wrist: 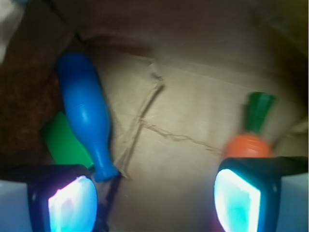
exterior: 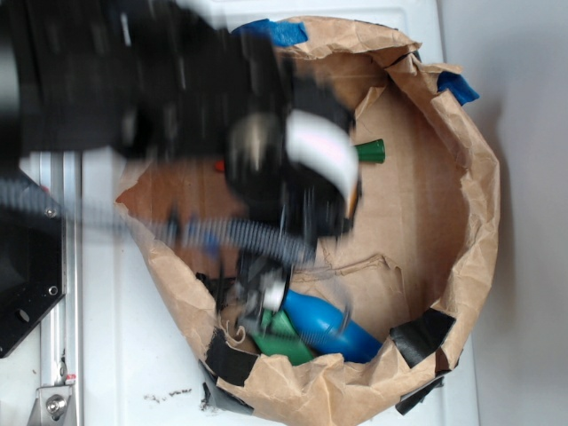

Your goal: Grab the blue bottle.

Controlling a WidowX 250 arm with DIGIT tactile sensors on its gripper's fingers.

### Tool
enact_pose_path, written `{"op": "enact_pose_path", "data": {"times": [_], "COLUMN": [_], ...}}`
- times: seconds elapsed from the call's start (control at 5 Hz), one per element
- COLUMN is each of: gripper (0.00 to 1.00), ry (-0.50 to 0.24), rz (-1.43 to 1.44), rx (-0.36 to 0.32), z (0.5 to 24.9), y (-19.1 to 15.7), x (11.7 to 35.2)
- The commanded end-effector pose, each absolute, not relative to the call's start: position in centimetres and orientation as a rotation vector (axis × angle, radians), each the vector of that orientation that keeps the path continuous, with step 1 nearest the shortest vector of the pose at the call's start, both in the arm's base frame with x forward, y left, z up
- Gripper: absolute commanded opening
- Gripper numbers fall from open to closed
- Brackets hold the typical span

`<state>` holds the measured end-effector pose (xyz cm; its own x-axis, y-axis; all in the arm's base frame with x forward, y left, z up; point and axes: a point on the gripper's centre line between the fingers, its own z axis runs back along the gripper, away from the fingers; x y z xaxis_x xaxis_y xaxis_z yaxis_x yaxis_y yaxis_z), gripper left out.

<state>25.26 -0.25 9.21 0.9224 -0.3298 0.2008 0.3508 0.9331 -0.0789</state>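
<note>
White tabletop [exterior: 115, 355], smooth, with a few dark specks near its lower edge; pale wall or surface [exterior: 524, 222] along the right side, evenly lit; metal rail [exterior: 60, 266] with screws running down the left side; brown paper enclosure [exterior: 426, 222] with crumpled walls, patched with black tape [exterior: 422, 335] and blue tape [exterior: 277, 32]

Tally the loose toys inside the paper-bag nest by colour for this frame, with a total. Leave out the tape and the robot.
Blue: 1, the blue bottle, lying on its side.
Green: 1, the flat green block, beside and partly under the bottle.
Orange with a green top: 1, the carrot.
Total: 3 toys on the brown paper. The arm hides part of the nest in the exterior view.
</note>
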Motion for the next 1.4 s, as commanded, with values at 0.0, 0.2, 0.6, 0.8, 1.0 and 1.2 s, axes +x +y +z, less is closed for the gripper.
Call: {"op": "enact_pose_path", "data": {"times": [0.0,0.2,0.6,0.8,1.0,1.2], "gripper": [1.0,1.0,1.0,0.0,0.0,0.0], "ry": [-0.247,-0.246,-0.27,-0.268,-0.287,-0.304], "rz": [-0.394,-0.428,-0.445,-0.41,-0.398,-0.363], "rx": [-0.086,-0.16,-0.2,-0.195,-0.19,-0.152], "z": [7.5,6.3,4.4,3.9,4.3,6.0], "y": [-3.3,-4.1,-4.9,-4.3,-3.8,-2.8], "x": [28.2,28.4,29.2,29.7,29.9,29.8]}}
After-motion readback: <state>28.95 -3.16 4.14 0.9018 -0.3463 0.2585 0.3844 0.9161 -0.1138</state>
